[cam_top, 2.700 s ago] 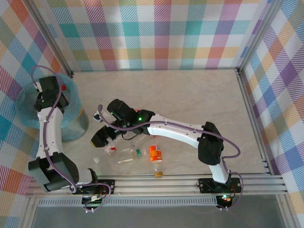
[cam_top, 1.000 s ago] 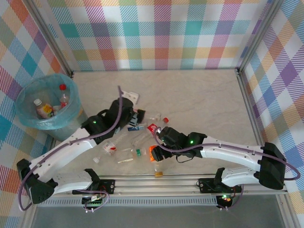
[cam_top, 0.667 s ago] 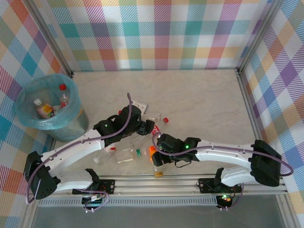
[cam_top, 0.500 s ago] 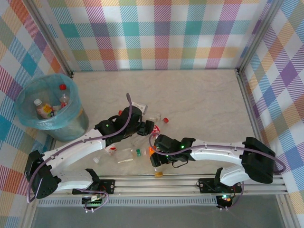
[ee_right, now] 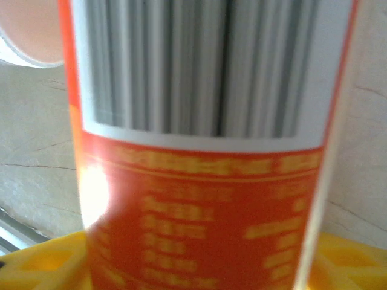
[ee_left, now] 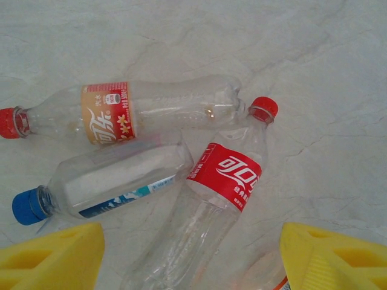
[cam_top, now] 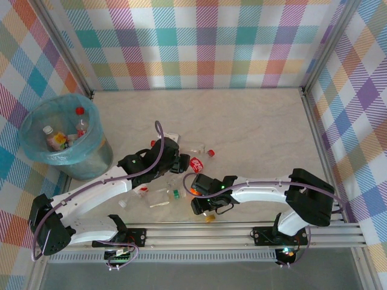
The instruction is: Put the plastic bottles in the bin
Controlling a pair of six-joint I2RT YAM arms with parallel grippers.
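Observation:
Several plastic bottles lie in a loose pile at the table's near middle. My left gripper [cam_top: 177, 163] [ee_left: 187, 266] hovers open over the pile, its yellow fingers [ee_left: 48, 257] either side of the lower end of a clear bottle with a red label [ee_left: 225, 175] [cam_top: 196, 164]. A tan-labelled bottle [ee_left: 109, 115] and a blue-capped bottle [ee_left: 103, 188] lie beside it. My right gripper [cam_top: 202, 202] [ee_right: 199, 266] is closing on a fat orange bottle [ee_right: 199, 181] [cam_top: 193, 191], with a finger on either side of it. The bin [cam_top: 91, 160] stands at the far left with bottles inside.
More clear bottles [cam_top: 172, 193] and a loose white cap [cam_top: 122, 204] lie near the front rail [cam_top: 242, 229]. The orange bottle's yellowish end [cam_top: 208, 217] sits by the rail under the right arm. Checked walls enclose the table; its back and right parts are bare.
The left arm swung from the bin to the pile and hovers there. The right gripper moved right onto the orange bottle and its fingers are closing in on it.

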